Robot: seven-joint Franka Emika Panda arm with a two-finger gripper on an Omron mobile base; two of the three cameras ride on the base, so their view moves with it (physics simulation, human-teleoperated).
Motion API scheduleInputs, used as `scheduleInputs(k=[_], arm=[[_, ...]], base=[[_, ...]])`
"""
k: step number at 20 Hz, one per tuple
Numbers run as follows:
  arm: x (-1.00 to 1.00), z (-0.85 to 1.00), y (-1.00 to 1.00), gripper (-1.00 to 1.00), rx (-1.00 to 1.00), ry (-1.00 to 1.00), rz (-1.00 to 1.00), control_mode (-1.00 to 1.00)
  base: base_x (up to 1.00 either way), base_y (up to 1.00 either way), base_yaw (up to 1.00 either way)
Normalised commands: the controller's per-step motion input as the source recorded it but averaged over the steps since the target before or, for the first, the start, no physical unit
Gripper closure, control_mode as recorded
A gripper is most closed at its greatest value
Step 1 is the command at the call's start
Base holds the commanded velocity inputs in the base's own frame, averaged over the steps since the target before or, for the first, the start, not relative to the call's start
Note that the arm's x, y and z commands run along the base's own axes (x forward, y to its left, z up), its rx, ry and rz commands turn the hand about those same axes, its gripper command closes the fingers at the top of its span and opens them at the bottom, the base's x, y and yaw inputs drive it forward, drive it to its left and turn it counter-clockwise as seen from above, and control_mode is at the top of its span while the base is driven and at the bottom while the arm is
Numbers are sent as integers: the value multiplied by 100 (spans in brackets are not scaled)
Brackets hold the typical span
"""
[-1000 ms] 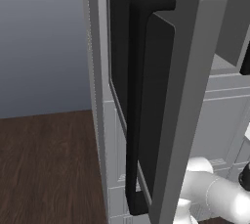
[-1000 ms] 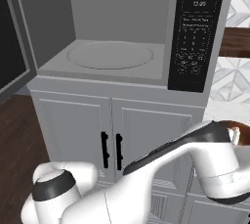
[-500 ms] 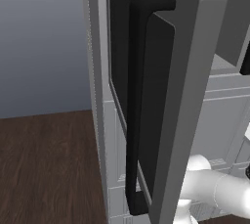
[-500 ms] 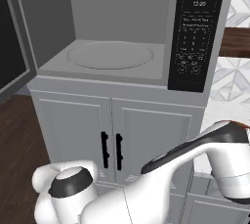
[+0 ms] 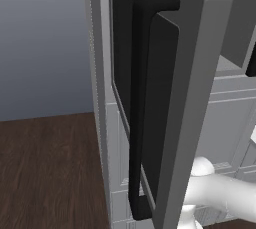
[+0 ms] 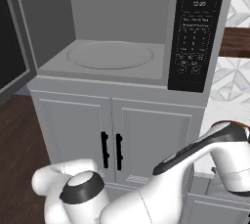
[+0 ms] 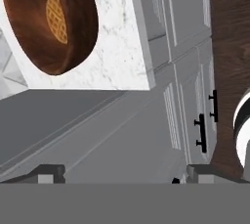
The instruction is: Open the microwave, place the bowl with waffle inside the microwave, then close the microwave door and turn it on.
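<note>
On the white marble bench [image 7: 117, 47], near its corner edge, sits the brown bowl [image 7: 49, 20] with a waffle [image 7: 57, 16] inside. Well apart from it, the tool [image 7: 119, 173] hangs with fingers spread wide, empty. Beyond, the microwave [image 6: 117, 27] stands with its door [image 5: 165, 98] swung fully open, cavity bare above white cabinet doors [image 6: 112, 140].

Microwave [image 6: 122, 37]: matt grey cavity walls, smooth, with a smooth pale turntable disc [image 6: 110, 54]; control panel [image 6: 195, 32] glossy black. Microwave door [image 5: 165, 98]: matt grey frame, dark glass window, smooth black bar handle [image 5: 140, 108] with a plastic look. Cabinet doors [image 6: 117, 140]: painted white-grey panels, matt, small black handles. Floor [image 5: 50, 168]: dark wood planks, visible grain. Bowl [image 7: 53, 20]: brown wood finish, slight sheen, holding a golden grid-textured waffle [image 7: 57, 17]. Counter [image 7: 117, 47]: white veined marble, smooth.
</note>
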Motion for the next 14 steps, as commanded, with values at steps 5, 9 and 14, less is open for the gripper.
scheduleInputs(k=[5, 9, 14], arm=[[34, -24, -24, -100, 0, 5, 0, -100], [33, -28, -27, -100, 0, 7, 0, -100], [32, -28, -45, -100, 0, 3, -2, -100]], base=[[0, 0, 0], [0, 0, 0], [0, 0, 0]])
